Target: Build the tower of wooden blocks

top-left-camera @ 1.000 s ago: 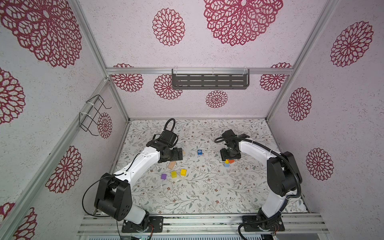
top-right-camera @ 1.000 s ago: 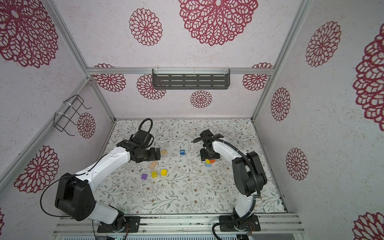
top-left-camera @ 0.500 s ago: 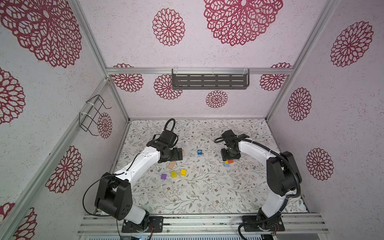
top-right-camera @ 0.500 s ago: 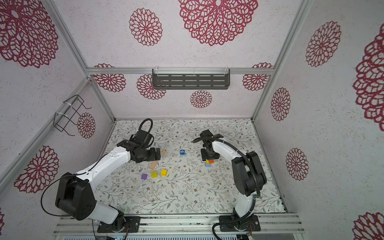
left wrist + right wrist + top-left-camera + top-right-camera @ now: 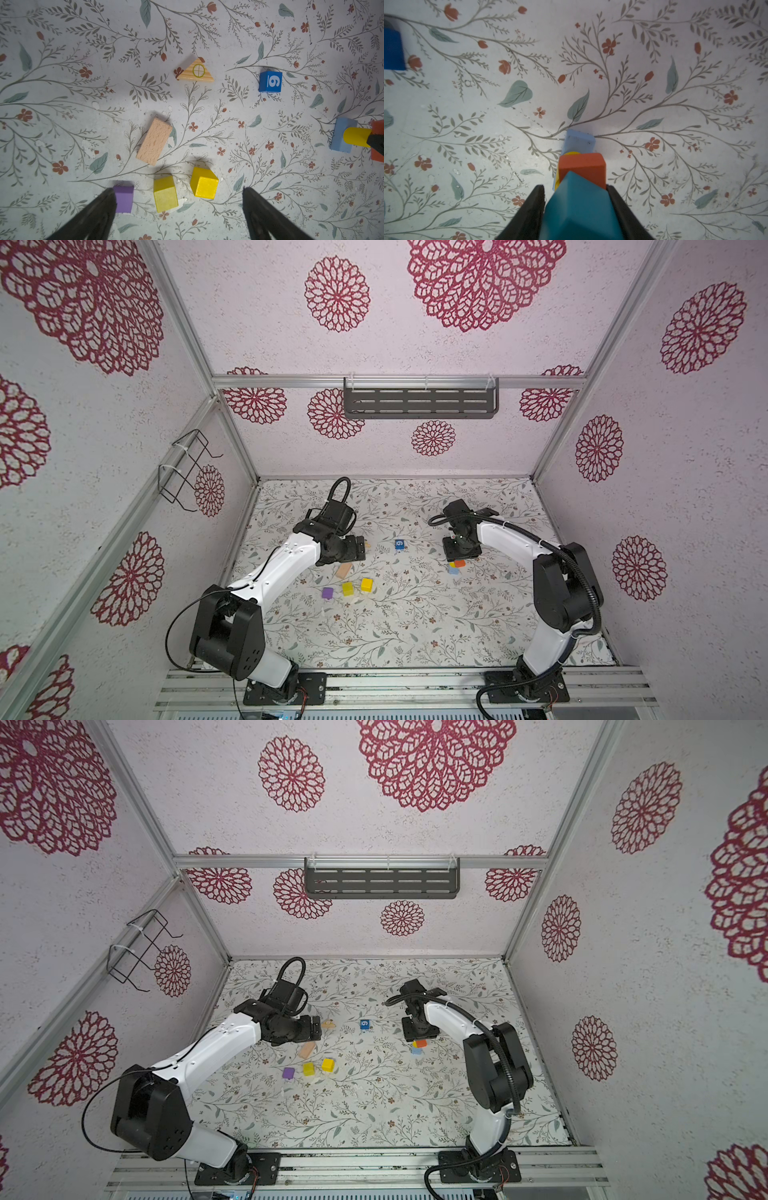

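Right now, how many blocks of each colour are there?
Yellow blocks: 3
Plain wood blocks: 2
Purple block: 1
Dark blue block: 1
Light blue block: 1
Orange block: 1
Teal block: 1
Total: 10

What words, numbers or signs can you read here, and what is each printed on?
"6", white and underlined: on the blue cube, also visible in a top view.
A circle with a cross inside, no letters: on the wooden triangle block.
Nothing else bears readable text.
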### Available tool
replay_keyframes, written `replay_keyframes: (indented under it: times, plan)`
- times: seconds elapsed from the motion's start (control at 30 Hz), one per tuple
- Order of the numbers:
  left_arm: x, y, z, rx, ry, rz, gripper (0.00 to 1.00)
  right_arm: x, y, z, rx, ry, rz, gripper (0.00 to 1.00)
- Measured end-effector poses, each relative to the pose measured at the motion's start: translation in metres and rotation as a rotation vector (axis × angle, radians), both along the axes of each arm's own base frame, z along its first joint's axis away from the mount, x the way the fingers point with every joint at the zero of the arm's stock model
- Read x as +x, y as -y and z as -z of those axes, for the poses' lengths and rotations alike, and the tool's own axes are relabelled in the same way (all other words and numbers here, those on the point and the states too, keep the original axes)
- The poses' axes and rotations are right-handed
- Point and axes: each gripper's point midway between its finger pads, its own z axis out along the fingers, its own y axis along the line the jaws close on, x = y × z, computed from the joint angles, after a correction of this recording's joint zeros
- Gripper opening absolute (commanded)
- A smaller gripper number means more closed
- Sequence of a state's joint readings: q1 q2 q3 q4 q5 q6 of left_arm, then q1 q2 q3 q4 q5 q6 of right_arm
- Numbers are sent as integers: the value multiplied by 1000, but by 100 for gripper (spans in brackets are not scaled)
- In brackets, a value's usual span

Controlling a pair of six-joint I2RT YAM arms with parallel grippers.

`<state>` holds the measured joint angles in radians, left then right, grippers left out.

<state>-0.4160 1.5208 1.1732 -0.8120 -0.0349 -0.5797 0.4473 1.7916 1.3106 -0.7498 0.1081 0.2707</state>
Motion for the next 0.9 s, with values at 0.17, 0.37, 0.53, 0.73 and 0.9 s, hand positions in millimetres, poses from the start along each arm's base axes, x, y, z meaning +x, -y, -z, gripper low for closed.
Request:
replay_keyframes:
  times: [0.17, 0.37, 0.53, 0.73, 0.9]
  plan:
    - [0, 0, 0, 0, 0, 0, 97, 0, 0, 0, -2, 0, 2, 63]
    - [0, 0, 0, 3, 0, 3, 97, 0, 1, 0, -4, 0, 1, 70]
    - [-2, -2, 0, 11, -7, 2, 97, -2, 3, -11, 4, 27, 3, 70]
    - [-2, -2, -7, 21, -3, 2, 100, -6, 8, -46, 35, 128, 16, 68]
    - [-6, 1, -16, 26, 12, 4, 100, -7, 11, -68, 73, 190, 27, 71]
